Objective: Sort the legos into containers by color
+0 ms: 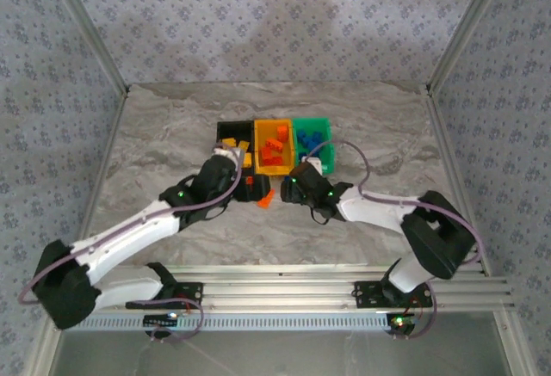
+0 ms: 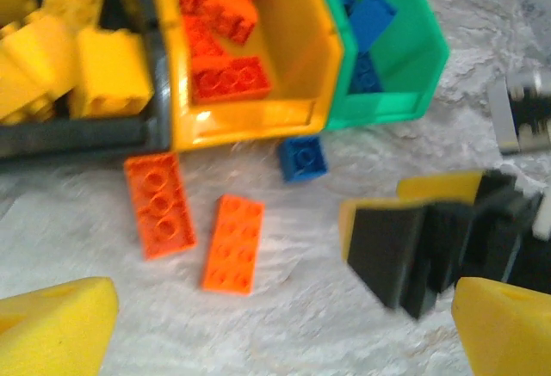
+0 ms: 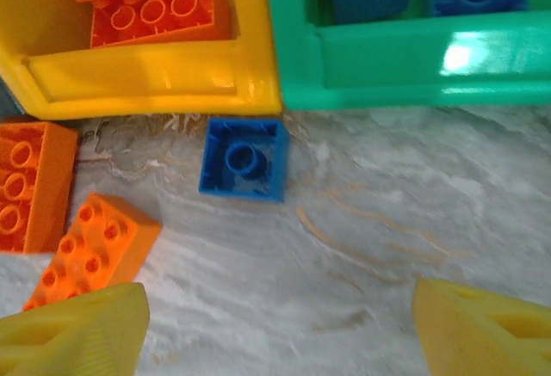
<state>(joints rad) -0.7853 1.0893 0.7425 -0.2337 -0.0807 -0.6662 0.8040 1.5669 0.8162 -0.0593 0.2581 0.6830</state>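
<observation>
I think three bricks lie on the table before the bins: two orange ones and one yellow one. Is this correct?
No. The third brick is blue, not yellow; the right wrist view shows it just in front of the yellow-orange bin and the green bin. The two orange bricks are there.

Three joined bins sit ahead of the left hand (image 2: 280,333): the black bin (image 2: 77,139) holds yellow bricks (image 2: 95,70), the yellow-orange bin (image 2: 258,118) red-orange bricks (image 2: 228,79), the green bin (image 2: 387,105) blue bricks (image 2: 372,19). Nearer the hand, two loose red-orange bricks (image 2: 159,204) and a loose blue brick (image 2: 303,158) lie flat.
</observation>
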